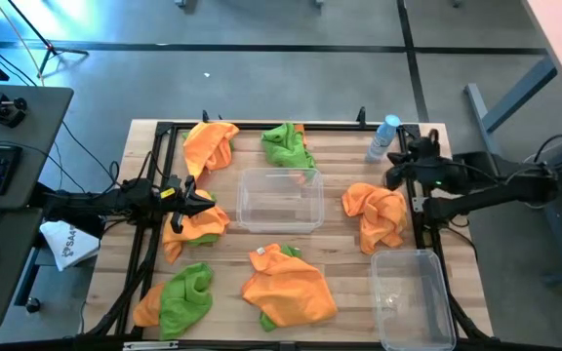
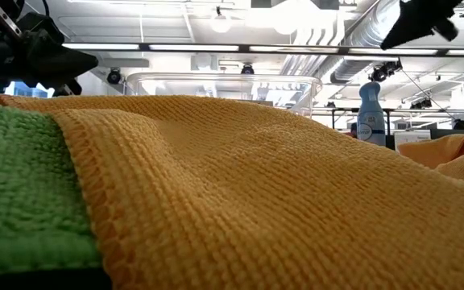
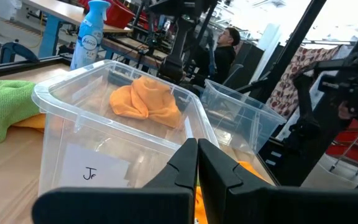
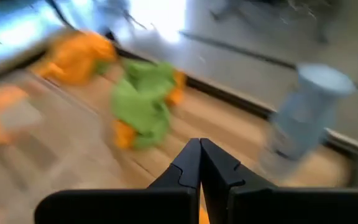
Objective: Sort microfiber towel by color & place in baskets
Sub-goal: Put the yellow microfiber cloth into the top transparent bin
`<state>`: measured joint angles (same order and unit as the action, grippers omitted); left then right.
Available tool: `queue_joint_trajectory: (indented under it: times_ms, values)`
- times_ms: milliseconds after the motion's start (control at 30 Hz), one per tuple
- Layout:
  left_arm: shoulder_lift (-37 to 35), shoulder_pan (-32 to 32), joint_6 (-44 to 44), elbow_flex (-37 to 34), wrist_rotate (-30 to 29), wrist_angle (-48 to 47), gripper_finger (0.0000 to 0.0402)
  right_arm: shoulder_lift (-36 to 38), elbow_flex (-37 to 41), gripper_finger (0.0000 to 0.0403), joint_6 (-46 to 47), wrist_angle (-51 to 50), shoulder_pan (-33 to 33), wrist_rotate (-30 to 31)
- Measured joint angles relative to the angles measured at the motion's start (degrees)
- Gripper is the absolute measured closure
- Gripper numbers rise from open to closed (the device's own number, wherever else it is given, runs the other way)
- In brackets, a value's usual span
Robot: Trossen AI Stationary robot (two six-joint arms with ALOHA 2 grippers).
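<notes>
Several orange and green microfiber towels lie crumpled on the wooden table: orange [image 1: 208, 144], green [image 1: 286, 144], orange [image 1: 195, 226], green on orange [image 1: 181, 297], orange [image 1: 286, 285], orange [image 1: 374, 214]. One clear basket [image 1: 281, 200] stands mid-table and looks empty. The other basket [image 1: 413, 297] is at the near right corner. My left gripper [image 1: 201, 200] [image 3: 197, 144] is shut, raised over the left orange towel and pointing at the middle basket [image 3: 104, 124]. My right gripper [image 1: 395, 175] [image 4: 199, 144] is shut, up beside the right orange towel.
A light blue spray bottle with a blue cap [image 1: 383, 136] stands at the far right of the table. A black frame [image 1: 261, 125] runs along the table's edges. In the low view an orange towel [image 2: 256, 185] and a green one [image 2: 14, 185] fill the foreground.
</notes>
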<state>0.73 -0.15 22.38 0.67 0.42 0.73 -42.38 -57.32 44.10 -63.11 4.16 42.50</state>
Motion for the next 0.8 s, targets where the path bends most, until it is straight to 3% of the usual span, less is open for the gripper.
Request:
queue_joint_trajectory:
  times_ms: [167,367,600,800]
  values:
    - [0.0,0.0,0.0,0.0,0.0,0.0,0.0401,-8.4,-7.2,0.0389,9.5,-17.1,-4.5,-10.1]
    - [0.0,0.0,0.0,0.0,0.0,0.0,0.0402,-12.2,-6.2,0.0327,8.5,-25.9,-9.1,-20.5]
    - [0.0,0.0,0.0,0.0,0.0,0.0,0.0402,-12.0,-0.7,0.0248,4.7,-25.8,-11.1,-25.7]
    - [0.0,0.0,0.0,0.0,0.0,0.0,0.0402,-12.0,6.3,0.0214,-3.0,-20.7,-13.7,-32.3]
